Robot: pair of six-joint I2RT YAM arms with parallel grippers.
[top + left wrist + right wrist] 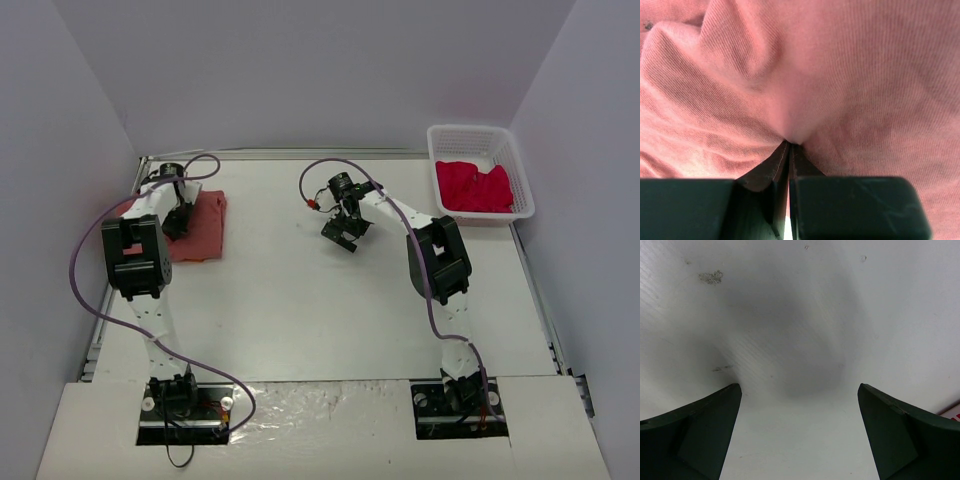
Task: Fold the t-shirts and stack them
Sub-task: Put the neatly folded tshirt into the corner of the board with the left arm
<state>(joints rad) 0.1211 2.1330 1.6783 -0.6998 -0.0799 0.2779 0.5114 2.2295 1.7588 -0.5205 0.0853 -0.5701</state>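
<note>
I see the white basket [470,140] holding the crimson-pink tee [474,187]. Far left of the basket, the brick-red tee [205,235] lies on the bench [300,320]. Only the left wrist view shows the left jaws pinching its cloth; the right wrist view shows the right jaws wide above the white bench.

Table [300,320] middle free; t-shirt [205,235] (left), basket [470,131] possibly obstruct.
</note>
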